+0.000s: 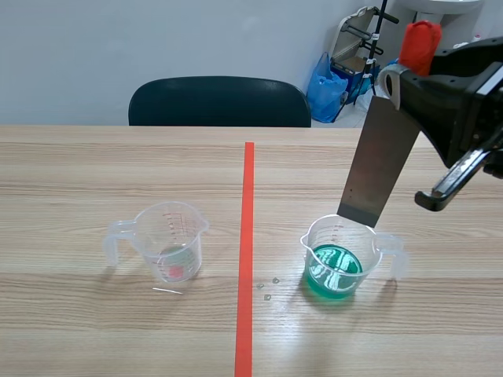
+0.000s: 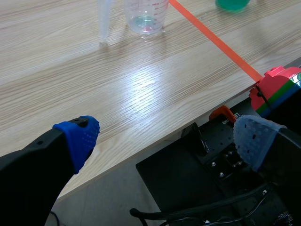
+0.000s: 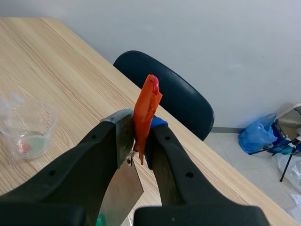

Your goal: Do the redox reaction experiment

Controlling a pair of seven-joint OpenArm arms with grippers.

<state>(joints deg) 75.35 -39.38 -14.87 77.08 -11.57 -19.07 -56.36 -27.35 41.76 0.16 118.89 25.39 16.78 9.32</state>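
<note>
A clear measuring cup [image 1: 339, 258] holding green liquid stands right of the red tape line. A grey metal plate [image 1: 379, 163] with an orange-red handle [image 3: 146, 109] hangs tilted above it, its lower edge at the cup's rim. My right gripper [image 3: 136, 141] is shut on the plate's upper end. A second clear cup [image 1: 167, 240] with a little clear liquid and a pinkish spot at its bottom stands left of the line, also visible as the cup [image 2: 146, 16] far ahead of my left gripper [image 2: 167, 136], which is open over the table's near edge, holding nothing.
A dark chair [image 1: 220, 102] stands behind the table's far edge. Small droplets [image 1: 268, 287] lie on the wood beside the green cup. A blue bag [image 1: 325, 90] and an open box sit on the floor beyond. Robot base hardware [image 2: 221, 174] lies under the left gripper.
</note>
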